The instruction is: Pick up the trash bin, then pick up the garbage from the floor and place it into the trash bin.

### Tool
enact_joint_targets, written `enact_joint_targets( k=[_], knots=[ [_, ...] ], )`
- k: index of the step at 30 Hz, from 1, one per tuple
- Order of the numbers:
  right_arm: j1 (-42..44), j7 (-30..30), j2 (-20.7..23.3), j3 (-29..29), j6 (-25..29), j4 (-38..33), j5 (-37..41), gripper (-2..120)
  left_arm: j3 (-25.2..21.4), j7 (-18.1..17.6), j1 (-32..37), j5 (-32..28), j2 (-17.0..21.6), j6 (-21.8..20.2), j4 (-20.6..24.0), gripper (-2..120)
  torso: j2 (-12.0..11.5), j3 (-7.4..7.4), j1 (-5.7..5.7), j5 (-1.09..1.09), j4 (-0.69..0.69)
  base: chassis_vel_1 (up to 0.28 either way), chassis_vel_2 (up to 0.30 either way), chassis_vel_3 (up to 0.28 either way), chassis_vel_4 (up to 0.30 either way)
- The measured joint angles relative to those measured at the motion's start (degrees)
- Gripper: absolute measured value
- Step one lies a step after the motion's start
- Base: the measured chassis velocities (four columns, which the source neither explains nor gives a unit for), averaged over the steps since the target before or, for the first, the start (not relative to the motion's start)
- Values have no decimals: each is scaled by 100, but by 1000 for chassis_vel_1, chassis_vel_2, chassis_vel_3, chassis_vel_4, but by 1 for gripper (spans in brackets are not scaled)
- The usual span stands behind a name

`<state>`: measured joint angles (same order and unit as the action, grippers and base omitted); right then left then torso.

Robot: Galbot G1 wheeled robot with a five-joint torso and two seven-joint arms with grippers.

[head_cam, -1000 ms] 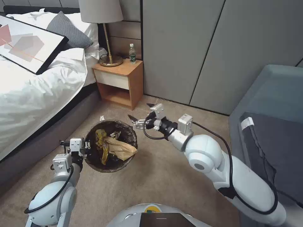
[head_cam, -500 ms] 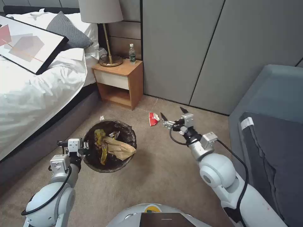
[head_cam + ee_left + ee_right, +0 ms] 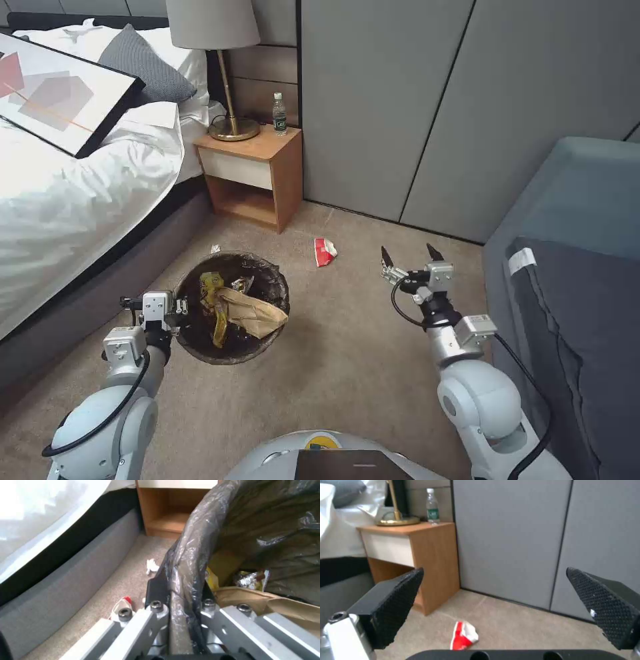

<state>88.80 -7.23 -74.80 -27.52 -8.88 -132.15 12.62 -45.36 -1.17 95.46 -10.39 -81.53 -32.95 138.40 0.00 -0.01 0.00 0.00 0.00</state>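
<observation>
The left gripper (image 3: pixel 175 308) is clamped on the near-left rim of the trash bin (image 3: pixel 270 267); in the left wrist view its fingers (image 3: pixel 156 590) stand on both sides of the bag-covered rim, one outside and one inside. The trash bin is on the left side of the scene, over the carpet (image 3: pixel 347 360), between the bed (image 3: pixel 73 200) on its left and the right arm on its right. Whether it touches the floor I cannot tell. Inside the bin lie a brown paper scrap (image 3: pixel 250 313) and yellow snack wrappers (image 3: pixel 215 300), pressed together. The right gripper (image 3: pixel 408 255) is on the right side of the scene, well apart from the bin, above the carpet and near the grey sofa (image 3: pixel 573 280), with its two fingers spread wide apart and nothing between them. A crushed red-and-white paper cup (image 3: pixel 325 251) lies on the carpet, to the far right of the bin and to the left of the right gripper, near the wooden nightstand (image 3: pixel 257 177). In the left wrist view a crumpled white tissue (image 3: pixel 152 566) and another red-and-white piece (image 3: pixel 124 603) lie on the carpet between the bin and the bed. A clear green-labelled bottle (image 3: pixel 279 115) stands upright on the nightstand, beside the lamp (image 3: pixel 227 73).
</observation>
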Motion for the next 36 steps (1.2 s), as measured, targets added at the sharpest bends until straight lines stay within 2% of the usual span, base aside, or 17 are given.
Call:
enact_joint_targets(
  k=[5,11,36],
  knots=[
    [391,338,-213,-169,265,3,-238,100,-26,36,5,-1,21,12,0,4,0,0,0,0,-1,0,0,0,0],
    [618,373,-363,-264,319,-47,-308,100,-23,56,13,-3,20,25,22,4,0,0,0,0,0,0,0,0,0],
    [662,390,-360,-294,344,-134,-152,100,-20,66,72,-8,-17,55,113,4,0,1,0,1,1,-24,24,23,-23]
  ],
)
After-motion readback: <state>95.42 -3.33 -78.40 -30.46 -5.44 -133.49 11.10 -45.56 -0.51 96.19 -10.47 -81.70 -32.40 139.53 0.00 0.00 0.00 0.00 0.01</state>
